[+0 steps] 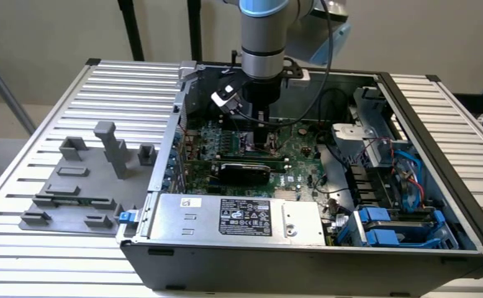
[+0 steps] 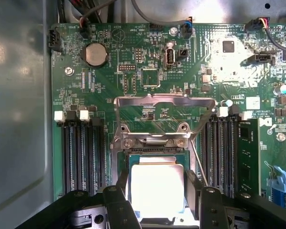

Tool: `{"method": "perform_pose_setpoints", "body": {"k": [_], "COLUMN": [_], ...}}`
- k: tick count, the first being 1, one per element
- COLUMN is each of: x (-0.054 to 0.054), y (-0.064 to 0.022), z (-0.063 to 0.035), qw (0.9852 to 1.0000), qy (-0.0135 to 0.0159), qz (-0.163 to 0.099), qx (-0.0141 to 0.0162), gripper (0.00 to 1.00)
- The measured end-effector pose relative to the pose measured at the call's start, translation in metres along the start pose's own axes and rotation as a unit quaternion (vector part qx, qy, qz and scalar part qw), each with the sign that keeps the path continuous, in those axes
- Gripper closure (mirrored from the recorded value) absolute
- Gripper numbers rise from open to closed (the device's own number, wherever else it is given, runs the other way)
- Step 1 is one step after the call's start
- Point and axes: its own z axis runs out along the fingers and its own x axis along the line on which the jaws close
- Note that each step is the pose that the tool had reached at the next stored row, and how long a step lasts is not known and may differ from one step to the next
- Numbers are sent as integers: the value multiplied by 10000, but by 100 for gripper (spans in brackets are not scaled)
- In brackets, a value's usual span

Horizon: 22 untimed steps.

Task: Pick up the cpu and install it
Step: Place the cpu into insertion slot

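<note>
The cpu [image 2: 156, 191], a square chip with a bright silvery top, sits between my two black fingers [image 2: 122, 183] directly over the dark motherboard socket [image 2: 148, 156]. My gripper [image 2: 156, 187] is shut on its two opposite sides. Whether the chip rests in the socket or hovers just above it cannot be told. The socket's metal load frame [image 2: 164, 102] stands flipped open beyond the chip, with its thin lever [image 2: 200, 164] beside it. In the exterior view my gripper [image 1: 262, 141] reaches straight down into the open computer case [image 1: 440, 124], over the green motherboard [image 1: 295, 133].
Memory slots [image 2: 81, 152] flank the socket, with a memory stick [image 2: 248, 157] on one side and the grey case wall [image 2: 19, 119] on the other. A power supply [image 1: 237, 217], blue drive bays [image 1: 390, 226] and cables crowd the case. Grey fixture blocks [image 1: 84, 180] stand at the exterior view's left.
</note>
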Motion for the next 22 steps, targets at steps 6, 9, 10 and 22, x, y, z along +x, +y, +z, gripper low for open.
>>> {"method": "perform_pose_setpoints", "body": {"k": [6,9,10,22], "x": [4,4,4,7], "y": [-6,-9,-10,-17], "z": [43,51,52,84], "qw": [10000,10000,10000,10000], "qy": [-44,-57,-59,-58], "qz": [-3,-5,-5,-17], "qx": [-2,-2,-2,-2], "gripper": [45,45,45,45]}}
